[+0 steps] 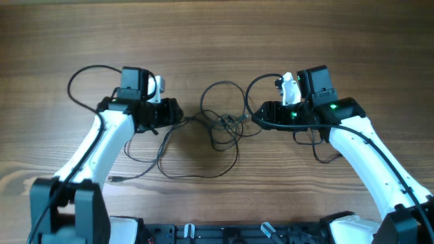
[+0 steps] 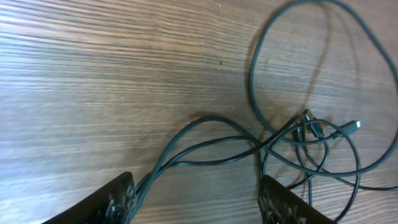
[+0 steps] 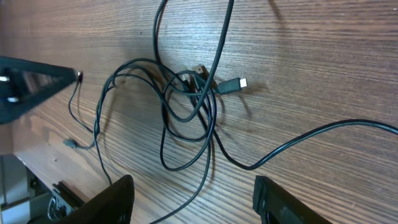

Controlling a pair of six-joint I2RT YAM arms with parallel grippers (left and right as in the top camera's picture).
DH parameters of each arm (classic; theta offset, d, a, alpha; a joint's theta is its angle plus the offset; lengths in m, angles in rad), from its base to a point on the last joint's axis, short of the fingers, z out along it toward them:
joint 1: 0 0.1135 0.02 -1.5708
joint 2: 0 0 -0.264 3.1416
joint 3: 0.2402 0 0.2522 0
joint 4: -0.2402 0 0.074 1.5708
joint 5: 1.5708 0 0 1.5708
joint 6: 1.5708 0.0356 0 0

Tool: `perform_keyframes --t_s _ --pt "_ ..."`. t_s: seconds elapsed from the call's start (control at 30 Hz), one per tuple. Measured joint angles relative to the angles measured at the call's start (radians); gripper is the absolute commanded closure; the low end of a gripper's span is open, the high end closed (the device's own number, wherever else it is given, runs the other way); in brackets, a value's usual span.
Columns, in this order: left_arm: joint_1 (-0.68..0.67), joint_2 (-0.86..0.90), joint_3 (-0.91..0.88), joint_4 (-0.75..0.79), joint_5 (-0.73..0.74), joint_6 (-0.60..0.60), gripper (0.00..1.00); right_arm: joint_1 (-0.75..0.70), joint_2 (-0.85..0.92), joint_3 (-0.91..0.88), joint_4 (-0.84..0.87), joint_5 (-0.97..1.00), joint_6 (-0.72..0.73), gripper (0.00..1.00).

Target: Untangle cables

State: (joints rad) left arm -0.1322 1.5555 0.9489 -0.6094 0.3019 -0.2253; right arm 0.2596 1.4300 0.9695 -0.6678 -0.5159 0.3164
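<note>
— How far along are you?
— Barely started, I'd judge. The cables (image 1: 227, 120) lie on the worktop (image 1: 217, 41) between my two arms, knotted at the middle. Their loops cross and one plug tip (image 3: 239, 82) pokes out.
— And your tools?
— My left tool (image 2: 196, 183) and right tool (image 3: 193, 182) are both spread, pinching nothing. Strands only run between the fingers. All the separating is left to do.
</note>
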Motion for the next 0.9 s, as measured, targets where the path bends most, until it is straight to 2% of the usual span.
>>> perform_keyframes --t_s 0.2,0.3,0.53,0.7,0.77,0.9 --pt "-0.104 0.069 0.000 0.070 -0.008 0.023 0.37 0.000 0.000 0.000 0.001 0.000 0.004 0.37" --pt "-0.153 0.101 0.000 0.079 -0.057 0.038 0.37 0.000 0.000 0.000 0.001 0.000 0.013 0.37" --pt "-0.221 0.132 0.000 0.079 -0.186 0.050 0.49 0.000 0.000 0.000 0.003 0.000 0.022 0.37" --pt "-0.245 0.132 0.000 0.082 -0.203 0.056 0.49 0.000 0.000 0.000 0.003 0.000 0.023 0.37" --pt "-0.251 0.132 0.000 0.097 -0.212 0.056 0.45 0.000 0.000 0.000 0.003 0.000 0.023 0.37" --pt "-0.254 0.132 0.000 0.138 -0.282 0.056 0.43 0.000 0.000 0.000 0.003 0.000 0.023 0.37"
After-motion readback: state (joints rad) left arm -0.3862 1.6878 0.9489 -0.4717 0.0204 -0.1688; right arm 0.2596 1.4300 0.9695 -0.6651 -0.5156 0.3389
